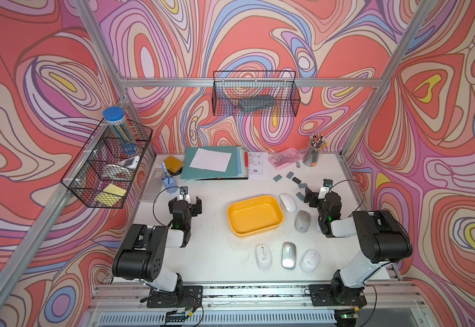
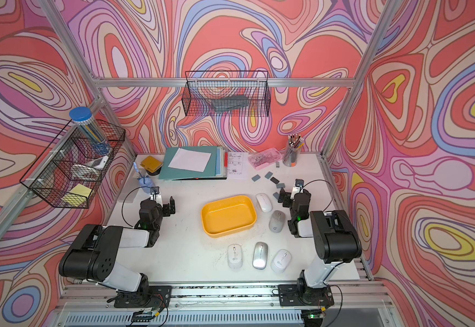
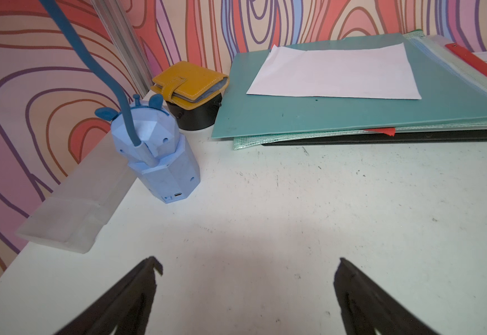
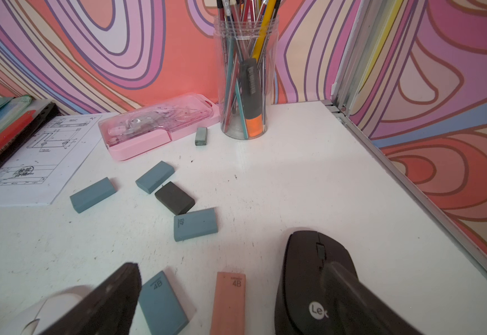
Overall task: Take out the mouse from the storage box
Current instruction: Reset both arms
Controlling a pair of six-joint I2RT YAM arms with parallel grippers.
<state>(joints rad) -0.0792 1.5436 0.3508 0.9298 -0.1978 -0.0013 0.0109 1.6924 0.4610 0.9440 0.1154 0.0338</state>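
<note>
The yellow-orange storage box (image 1: pixel 232 216) (image 2: pixel 205 216) sits mid-table in both top views, and its inside is bare. Several mice lie outside it on the table: a white mouse (image 1: pixel 287 202) and a grey mouse (image 1: pixel 302 220) at its right, and a white mouse (image 1: pixel 263 256), a silver mouse (image 1: pixel 288 254) and another white one (image 1: pixel 309 260) in front. A black mouse (image 4: pixel 309 261) lies under one finger of my right gripper (image 4: pixel 232 268) (image 1: pixel 319 196), which is open over loose erasers. My left gripper (image 3: pixel 248 262) (image 1: pixel 185 202) is open over bare table, left of the box.
At the back lie a green folder stack (image 1: pixel 199 170), a yellow wallet (image 3: pixel 190 81), a blue lamp (image 3: pixel 158 150), a pink case (image 4: pixel 155 127) and a pencil jar (image 4: pixel 245 87). Erasers (image 4: pixel 195 223) are scattered at the right. Wire baskets (image 1: pixel 106 170) hang on the walls.
</note>
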